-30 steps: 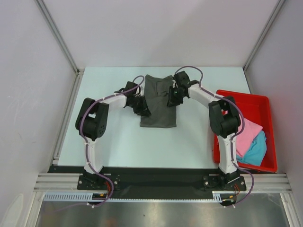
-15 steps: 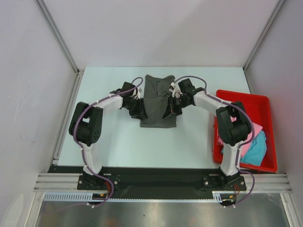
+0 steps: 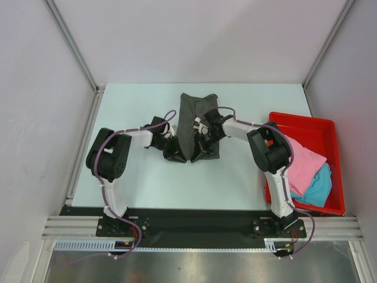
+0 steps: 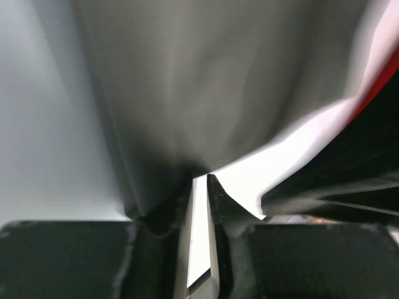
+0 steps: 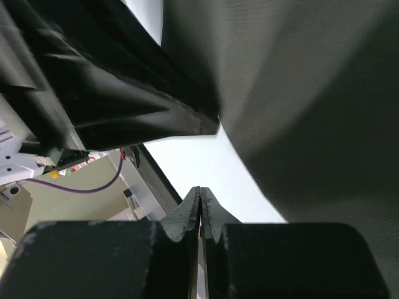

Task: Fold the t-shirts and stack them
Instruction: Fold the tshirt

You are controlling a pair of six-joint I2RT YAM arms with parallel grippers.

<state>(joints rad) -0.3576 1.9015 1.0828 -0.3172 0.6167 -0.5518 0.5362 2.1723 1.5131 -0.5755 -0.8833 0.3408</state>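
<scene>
Right gripper [image 5: 200, 190] clenched, its 2 fingers pressed flat together, with only bare table [image 5: 199, 162] showing round their tips and nothing visible between them. The dark charcoal-grey t-shirt [image 5: 312, 93] hangs just above and to one side of it in the right wrist view. Seen from overhead, this gripper [image 3: 201, 144] sits at the middle of the shirt's near edge and the left gripper [image 3: 177, 151] at its near left corner, the 2 close together over the middle of the pale table [image 3: 129, 112]. The grey shirt [image 3: 195, 115] lies lengthwise away from the arms as a narrow strip, its near hem flat and about straight between the 2 grippers. In the left wrist view the left gripper's [image 4: 198, 180] fingers stand a narrow slit apart, with white table showing through the slit. Grey cloth [image 4: 206, 81] gathers to a point right at the tips, but whether it is pinched there cannot be told. Well apart to the right, the red tray [image 3: 306, 118] holds the pink t-shirt [image 3: 303, 162], which lies on top of the turquoise-blue t-shirt [image 3: 319, 188] showing at the tray's near right corner.
</scene>
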